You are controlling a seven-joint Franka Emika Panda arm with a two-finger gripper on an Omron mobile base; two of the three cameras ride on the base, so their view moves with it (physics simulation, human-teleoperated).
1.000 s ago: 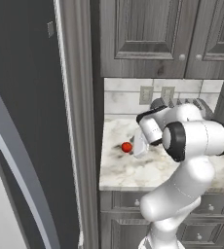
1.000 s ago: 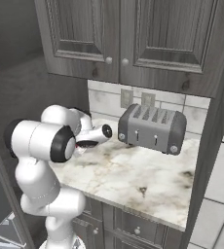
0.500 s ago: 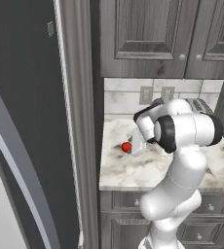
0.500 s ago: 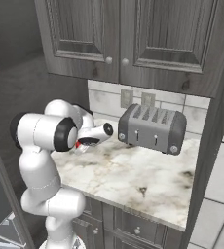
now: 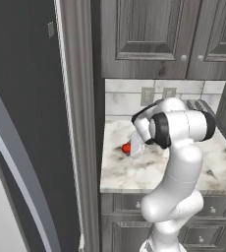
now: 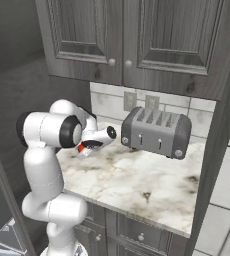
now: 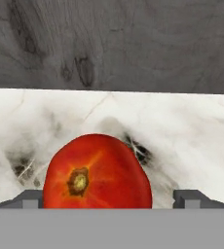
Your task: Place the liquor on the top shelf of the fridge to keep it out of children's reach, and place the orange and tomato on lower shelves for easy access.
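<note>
The tomato (image 7: 97,172), a glossy red ball with a tan stem scar, lies on the marble counter (image 7: 182,126) close in front of the hand. My gripper (image 7: 109,199) is open, one fingertip on each side of the tomato and the left one up against it. From the left base view the tomato (image 5: 126,147) sits at the counter's left end, with the gripper (image 5: 134,147) right beside it. The right base view has the gripper (image 6: 87,148) low over the tomato (image 6: 80,148). The fridge (image 5: 21,74) stands dark grey at the left. The liquor, the orange and the shelves are out of view.
A silver toaster (image 6: 157,131) stands at the back of the counter, right of the hand. A grey wood panel (image 7: 114,44) rises directly behind the tomato. Upper cabinets (image 6: 137,35) hang above. The fridge's curved handle (image 5: 16,167) is at the lower left.
The hand has moved down and to the left, closer to the tomato, and the forearm has swung with it. The jaws have stayed open and the tomato has shifted slightly to the left.
</note>
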